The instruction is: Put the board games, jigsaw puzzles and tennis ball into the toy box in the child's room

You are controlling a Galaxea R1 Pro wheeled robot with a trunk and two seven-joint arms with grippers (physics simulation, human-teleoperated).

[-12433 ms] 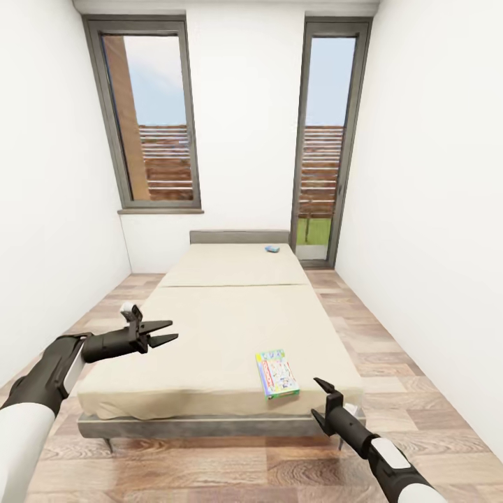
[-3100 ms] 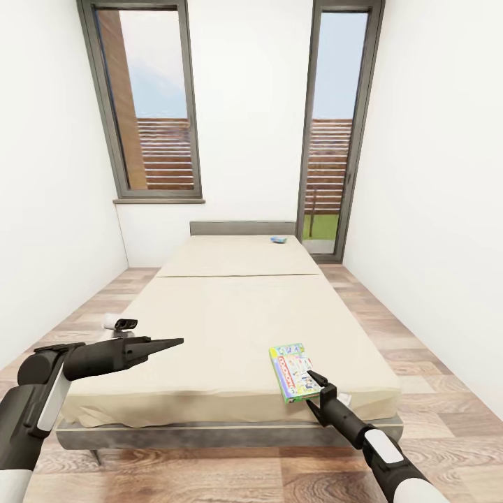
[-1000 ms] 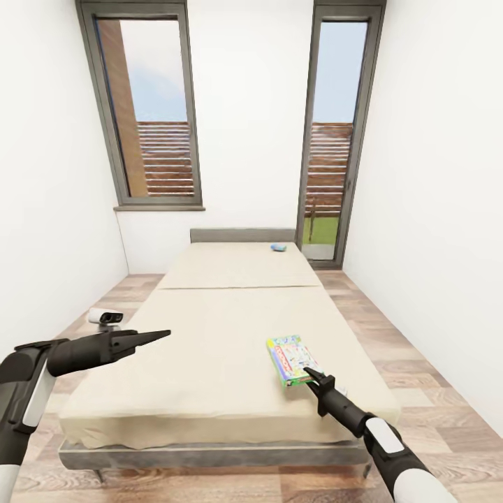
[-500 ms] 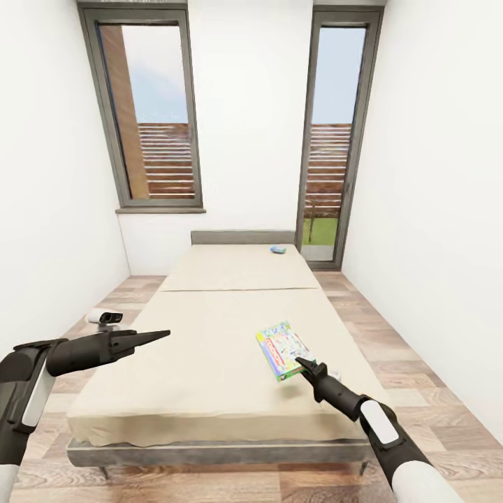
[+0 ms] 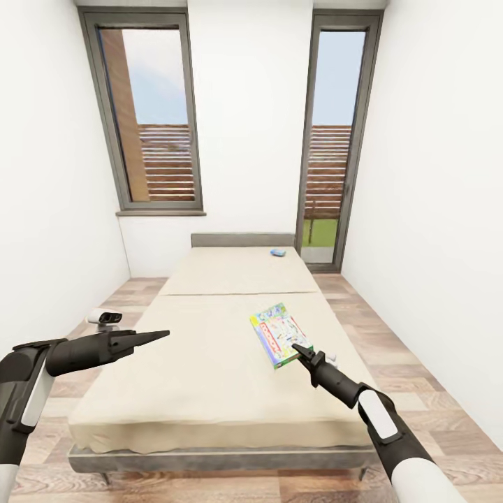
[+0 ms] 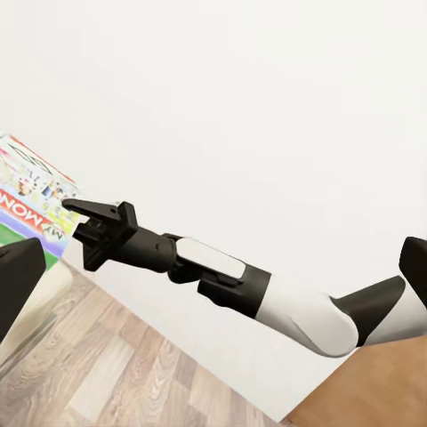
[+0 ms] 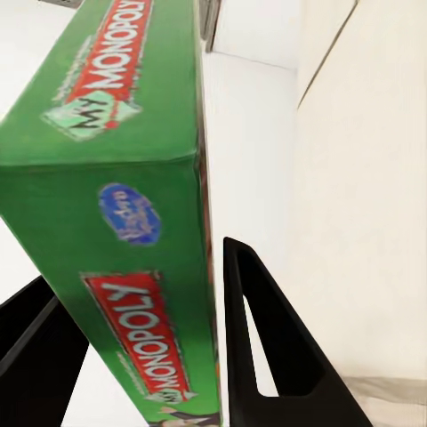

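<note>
Lifted off the bed (image 5: 209,370), the board game (image 5: 278,334) sits clamped in right pincer (image 5: 299,351).

Ahead of me I see two tall grey-framed openings in the far white wall: a window (image 5: 149,119) on the left with a sill (image 5: 161,212) beneath it, and a narrower glass door (image 5: 335,147) reaching the floor on the right. Through both I make out a slatted wooden fence (image 5: 168,161) and blue sky; a strip of grass (image 5: 323,232) shows low behind the door.
</note>
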